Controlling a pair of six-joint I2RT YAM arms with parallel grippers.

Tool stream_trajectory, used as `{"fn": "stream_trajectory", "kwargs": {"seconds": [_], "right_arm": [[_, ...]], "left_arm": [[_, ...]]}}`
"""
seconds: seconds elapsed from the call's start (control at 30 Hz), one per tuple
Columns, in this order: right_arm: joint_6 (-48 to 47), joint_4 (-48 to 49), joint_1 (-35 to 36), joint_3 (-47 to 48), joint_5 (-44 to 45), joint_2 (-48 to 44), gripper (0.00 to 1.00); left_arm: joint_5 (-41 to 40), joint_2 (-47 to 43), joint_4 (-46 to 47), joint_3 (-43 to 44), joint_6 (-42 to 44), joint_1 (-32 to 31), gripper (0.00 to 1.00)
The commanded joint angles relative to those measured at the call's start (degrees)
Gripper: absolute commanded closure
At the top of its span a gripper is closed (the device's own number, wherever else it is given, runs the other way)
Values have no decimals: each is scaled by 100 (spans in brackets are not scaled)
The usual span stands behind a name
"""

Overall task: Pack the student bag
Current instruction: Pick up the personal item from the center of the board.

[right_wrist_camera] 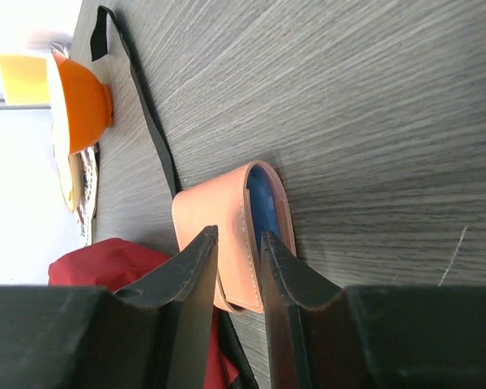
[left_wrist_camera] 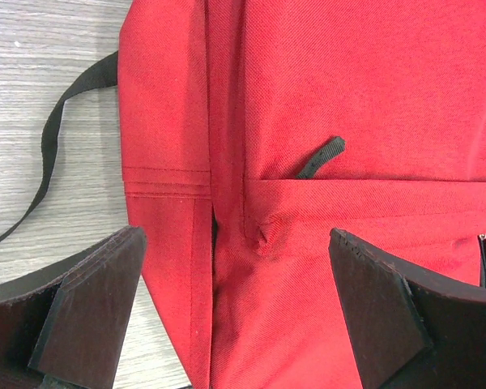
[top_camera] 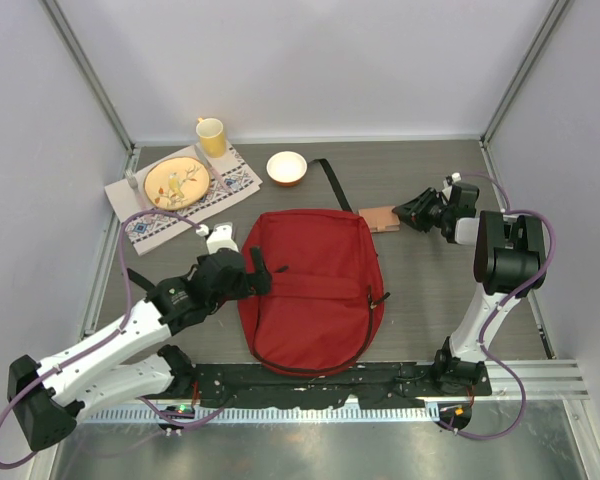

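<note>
The student bag (top_camera: 315, 290) lies flat in the middle of the table (top_camera: 430, 290), just beyond the arms' bases, its dark-red face up and a black zipper line running down its right side. A short black tab (left_wrist_camera: 324, 156) lies on the fabric above a stitched seam.

The left gripper (top_camera: 258, 272) hangs over the bag's left edge. In the left wrist view its fingers (left_wrist_camera: 89, 300) are spread wide, one over the table beside the bag and the other over the red cloth, with nothing held between them.

A black strap (top_camera: 332, 185) trails from the bag's far edge across the wood. Just beside the bag's far right corner lies a peach leather case (top_camera: 380, 218) with a blue inside. The right gripper (top_camera: 405, 213) reaches it from the right, and its fingers (right_wrist_camera: 194, 275) are drawn close together, still part open at the edge of the case (right_wrist_camera: 219, 219).

Beyond the bag stands an orange bowl (top_camera: 286, 167), white inside, close to the strap's far end. Further left, a patterned placemat (top_camera: 235, 185) carries a yellow plate (top_camera: 175, 182), and a yellow mug (top_camera: 211, 135) stands at the mat's far corner, well apart from both grippers.
</note>
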Motion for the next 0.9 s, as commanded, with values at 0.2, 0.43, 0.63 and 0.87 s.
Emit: {"fn": "stream_trajectory", "kwargs": {"seconds": [0.2, 0.43, 0.63, 0.87], "right_arm": [[122, 342, 3, -24, -271, -121, 79], [130, 315, 12, -24, -315, -16, 74], [218, 403, 3, -50, -438, 55, 73], [157, 192, 12, 55, -552, 152, 75]], "left_arm": [[62, 111, 109, 29, -86, 17, 0], [71, 129, 109, 12, -86, 17, 0], [70, 190, 170, -23, -103, 17, 0], [97, 278, 197, -14, -103, 17, 0]]}}
